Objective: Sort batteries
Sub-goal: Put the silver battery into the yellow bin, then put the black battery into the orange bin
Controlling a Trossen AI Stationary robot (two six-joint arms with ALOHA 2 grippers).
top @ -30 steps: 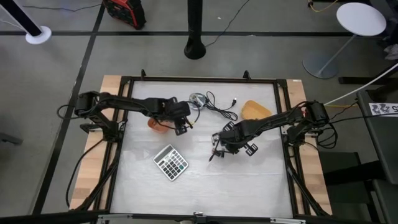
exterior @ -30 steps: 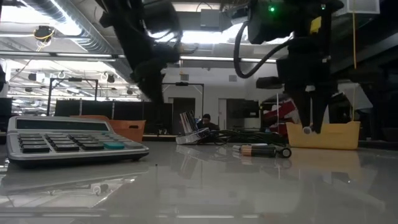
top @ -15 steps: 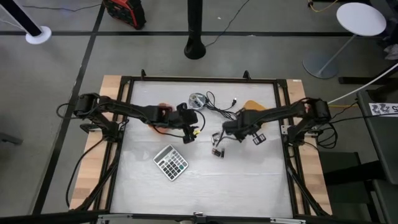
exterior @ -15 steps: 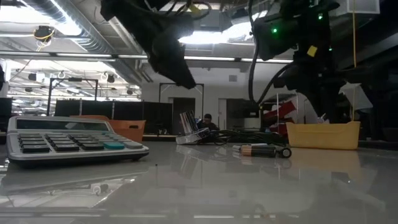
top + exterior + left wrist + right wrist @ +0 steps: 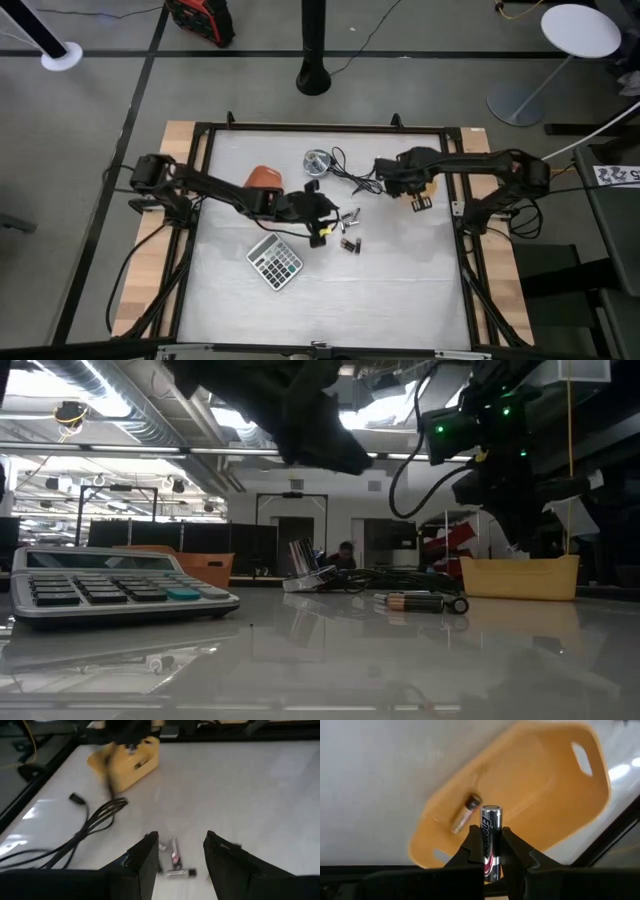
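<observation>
Right gripper (image 5: 490,851) pinches one battery (image 5: 490,840) upright, above the yellow bin (image 5: 540,785) that already holds one cell (image 5: 465,813). Release low, centred over the bin. Left gripper (image 5: 180,860) hangs open above loose batteries (image 5: 172,855) mid-table.

You've got grey floor (image 5: 80,150) around the table (image 5: 400,290), a black pole (image 5: 314,40) behind it, bright ceiling lights (image 5: 70,390) overhead
</observation>
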